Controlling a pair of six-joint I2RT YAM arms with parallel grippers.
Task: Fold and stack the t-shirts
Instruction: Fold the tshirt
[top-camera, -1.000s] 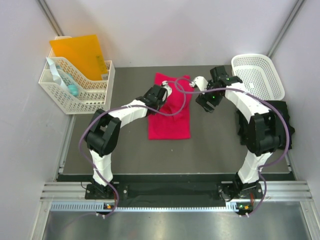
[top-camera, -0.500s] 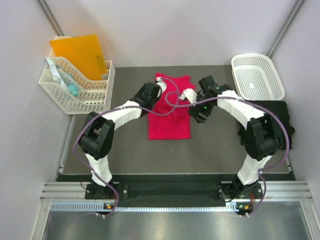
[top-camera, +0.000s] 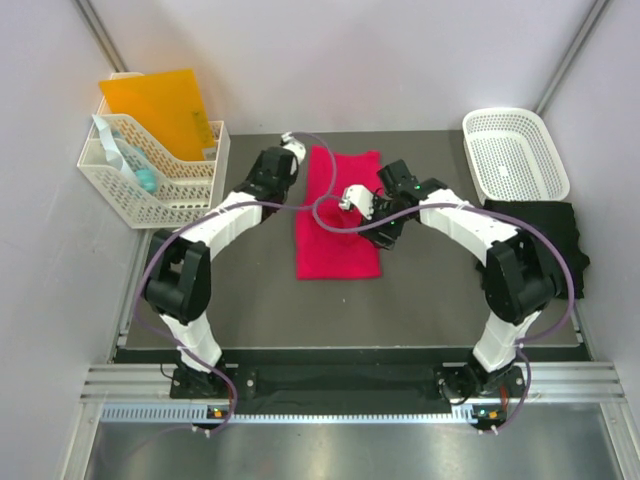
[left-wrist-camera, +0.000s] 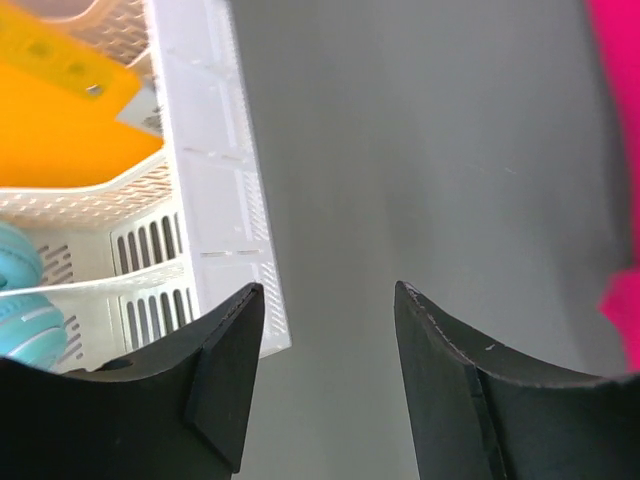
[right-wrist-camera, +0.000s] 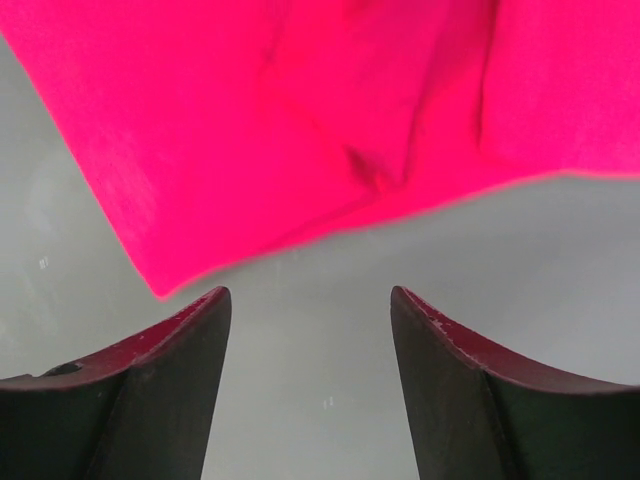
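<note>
The bright pinkish-red cloth t-shirt (top-camera: 340, 240) lies half-folded at centre, with the plain black t-shirt (top-camera: 555, 220) at its three o'clock. The left gripper (left-wrist-camera: 330, 295), at its eleven o'clock, and the right gripper (right-wrist-camera: 310, 295), above it, stand spread and empty. The likely next move is pinching an edge to fold again.

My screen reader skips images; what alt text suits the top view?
A red shirt lies mid-table as a narrow rectangle, the right gripper above it, the left gripper by its far left corner. A black shirt lies at right, near a white basket.
</note>
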